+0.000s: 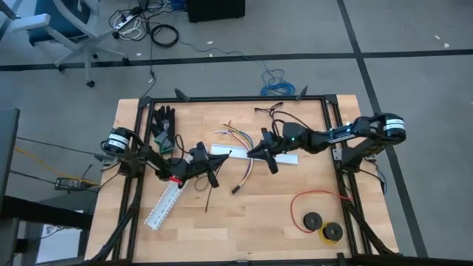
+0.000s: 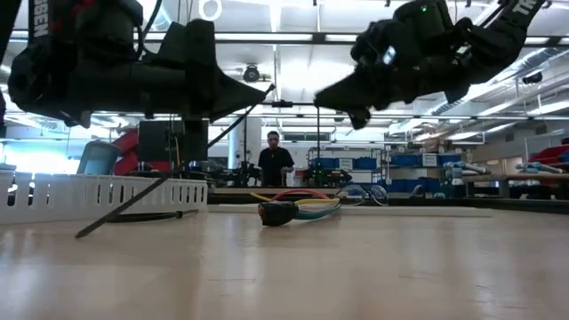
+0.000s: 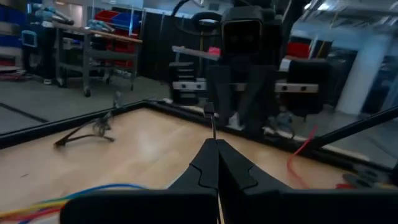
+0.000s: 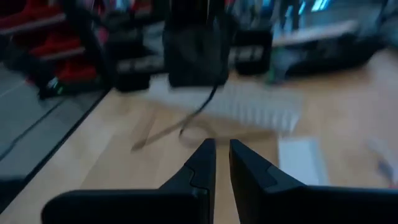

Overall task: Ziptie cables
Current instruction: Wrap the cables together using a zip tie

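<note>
From above, the loose bundle of thin white, yellow, green and blue cables (image 1: pixel 238 157) lies fanned out near the middle of the wooden table (image 1: pixel 244 222), curving down to a small dark plug (image 1: pixel 234 191). The left gripper (image 1: pixel 213 171) sits just left of the bundle, its fingers pressed together on a thin black zip tie (image 1: pixel 209 193) that trails toward the table's near edge. The right gripper (image 1: pixel 255 153) reaches in from the right, just beside the cables and over a flat white plastic strip (image 1: pixel 255 154). A long white slotted plastic channel (image 1: pixel 164 203) lies diagonally below the left arm, a black glove (image 1: pixel 163 122) sits near the far left corner, and a red wire loop (image 1: pixel 318 199) with black spools (image 1: pixel 322 224) rests near the right corner. At table height, the plug (image 2: pixel 277 212) and its coloured wires rest flat on the wood, both grippers hang above, and the zip tie (image 2: pixel 160 188) slants down from the left one to the tabletop. The left wrist view shows its fingers (image 3: pixel 202 171) shut with the thin tie between them. The right wrist view shows its fingers (image 4: pixel 202 163) a narrow slit apart, holding nothing.
</note>
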Tool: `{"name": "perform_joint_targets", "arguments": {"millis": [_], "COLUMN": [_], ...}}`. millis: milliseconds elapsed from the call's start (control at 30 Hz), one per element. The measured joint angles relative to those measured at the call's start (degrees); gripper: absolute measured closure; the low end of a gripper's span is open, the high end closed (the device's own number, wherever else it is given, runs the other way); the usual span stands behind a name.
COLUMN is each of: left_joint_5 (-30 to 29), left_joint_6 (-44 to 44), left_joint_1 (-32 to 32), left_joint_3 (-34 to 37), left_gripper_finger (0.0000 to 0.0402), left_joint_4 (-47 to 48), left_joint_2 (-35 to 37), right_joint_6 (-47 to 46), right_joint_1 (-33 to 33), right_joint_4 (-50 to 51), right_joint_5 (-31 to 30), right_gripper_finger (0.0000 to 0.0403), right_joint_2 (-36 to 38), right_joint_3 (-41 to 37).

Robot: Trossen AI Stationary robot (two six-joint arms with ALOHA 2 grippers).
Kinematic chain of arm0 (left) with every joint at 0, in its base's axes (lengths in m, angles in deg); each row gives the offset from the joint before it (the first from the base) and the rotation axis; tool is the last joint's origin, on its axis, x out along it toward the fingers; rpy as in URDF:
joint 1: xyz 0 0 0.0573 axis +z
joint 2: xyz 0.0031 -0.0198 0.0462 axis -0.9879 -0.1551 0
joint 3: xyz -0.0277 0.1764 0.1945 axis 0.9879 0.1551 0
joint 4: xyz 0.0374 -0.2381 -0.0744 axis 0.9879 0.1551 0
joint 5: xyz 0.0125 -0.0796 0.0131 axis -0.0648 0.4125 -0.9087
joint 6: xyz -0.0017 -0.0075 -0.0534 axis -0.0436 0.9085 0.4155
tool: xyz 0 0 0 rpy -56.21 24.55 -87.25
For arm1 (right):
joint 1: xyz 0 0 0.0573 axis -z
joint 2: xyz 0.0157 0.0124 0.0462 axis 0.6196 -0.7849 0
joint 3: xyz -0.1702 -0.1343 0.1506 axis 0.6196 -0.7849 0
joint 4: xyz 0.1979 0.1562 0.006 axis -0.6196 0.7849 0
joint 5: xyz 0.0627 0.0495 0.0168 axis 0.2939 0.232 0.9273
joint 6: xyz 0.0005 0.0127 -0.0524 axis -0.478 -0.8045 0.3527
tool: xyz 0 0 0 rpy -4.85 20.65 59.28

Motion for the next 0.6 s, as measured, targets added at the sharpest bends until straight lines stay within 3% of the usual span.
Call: {"name": "perform_joint_targets", "arguments": {"millis": [100, 600], "left_joint_5": [0.65, 0.66], "left_joint_6": [0.0, -1.35], "left_joint_1": [0.38, 0.46], "left_joint_3": [-0.6, -4.65], "left_gripper_finger": [0.0402, 0.0401], "left_joint_4": [0.22, 0.68], "left_joint_2": [0.0, 0.0], "right_joint_6": [0.1, -0.54], "right_joint_1": [-0.39, -0.26], "right_joint_4": [-4.61, -3.13], "right_joint_5": [-1.86, -1.33], "right_gripper_finger": [0.037, 0.039], "right_joint_2": [-1.27, -1.9], "right_joint_3": [0.83, 2.83]}}
